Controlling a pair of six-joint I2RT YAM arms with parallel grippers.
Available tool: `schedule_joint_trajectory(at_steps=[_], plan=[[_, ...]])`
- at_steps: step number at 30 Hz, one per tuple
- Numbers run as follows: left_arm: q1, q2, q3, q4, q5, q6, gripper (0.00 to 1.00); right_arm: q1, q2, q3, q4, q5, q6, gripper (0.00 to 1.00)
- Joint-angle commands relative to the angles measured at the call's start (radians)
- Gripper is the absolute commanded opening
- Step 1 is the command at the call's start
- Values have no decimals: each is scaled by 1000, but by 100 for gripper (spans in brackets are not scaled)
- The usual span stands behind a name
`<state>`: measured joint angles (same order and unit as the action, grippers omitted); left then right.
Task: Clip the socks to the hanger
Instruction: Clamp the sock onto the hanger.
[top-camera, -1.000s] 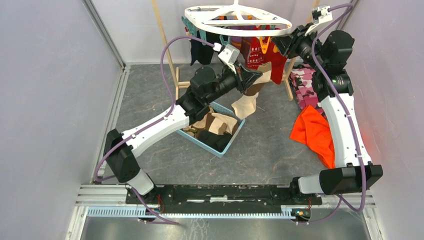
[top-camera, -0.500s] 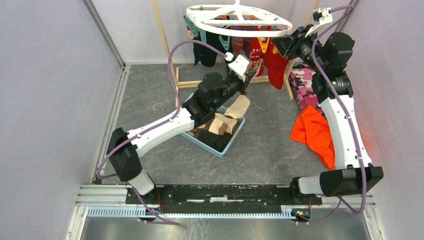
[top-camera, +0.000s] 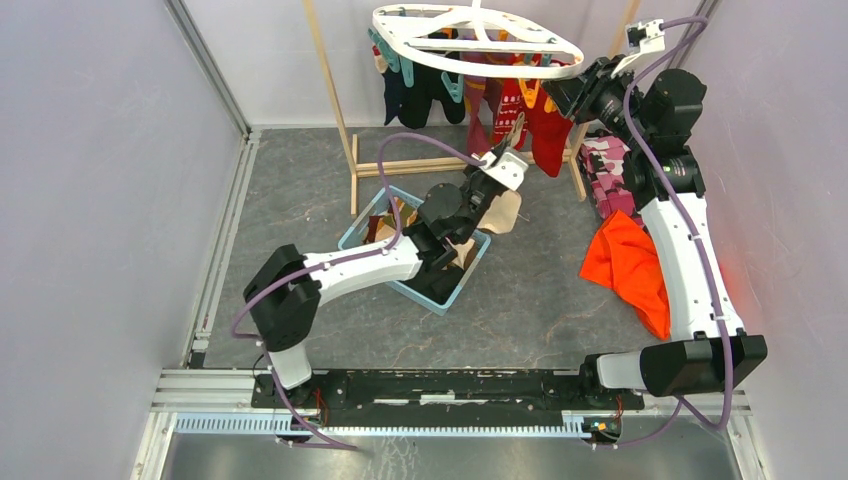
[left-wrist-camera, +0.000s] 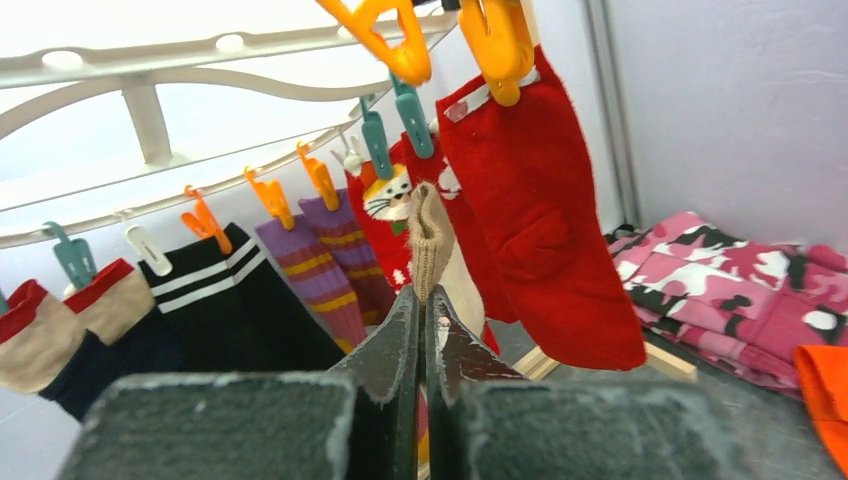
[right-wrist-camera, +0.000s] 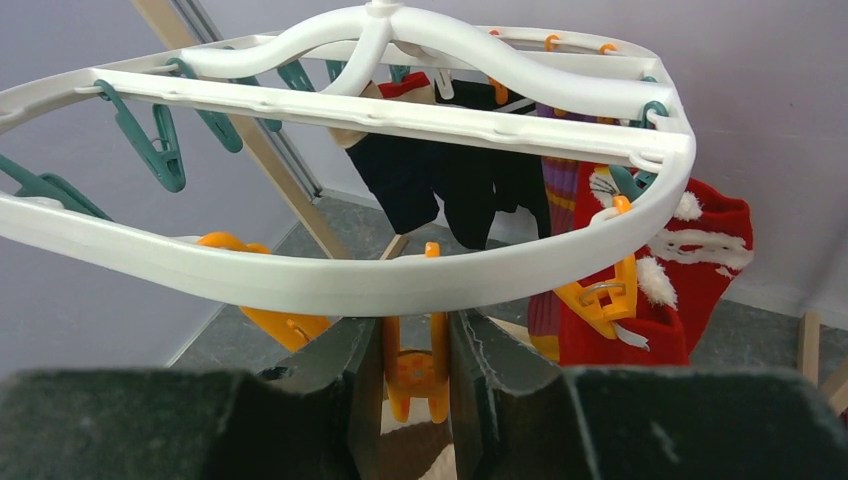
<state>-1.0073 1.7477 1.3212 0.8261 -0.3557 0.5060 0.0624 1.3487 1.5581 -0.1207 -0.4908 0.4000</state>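
**Sock presented to clip.** The left claw (left-wrist-camera: 420, 300) is pressed together on a beige sock (left-wrist-camera: 432, 235), one end of which stands up above the fingertips. This end sits beneath the hanger (right-wrist-camera: 400, 280), just beside the red socks (left-wrist-camera: 540, 220) already hung there. The right claw (right-wrist-camera: 412, 335) is clamped on an orange clip (right-wrist-camera: 410, 378) hanging from the hanger's near rim; whether the clip's mouth gapes cannot be told. Good practice is to hold the squeeze firm so the frame does not swing, then raise the sock's free end straight into the mouth. Release the clip first, then the sock. Further socks lie in the blue basket (top-camera: 455, 285) on the desk (top-camera: 540, 300).
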Motion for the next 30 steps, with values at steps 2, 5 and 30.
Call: schedule_joint_trajectory(at_steps=[2,5,30], plan=[[-20,40,56,163,-125,108,2,-5,-30,-2,18,39,60,11],[-24,49,64,160,-128,68,2,-5,-29,3,12,50,73,11],[-61,224,260,190,-148,-35,2,18,-13,-1,-34,117,153,12]])
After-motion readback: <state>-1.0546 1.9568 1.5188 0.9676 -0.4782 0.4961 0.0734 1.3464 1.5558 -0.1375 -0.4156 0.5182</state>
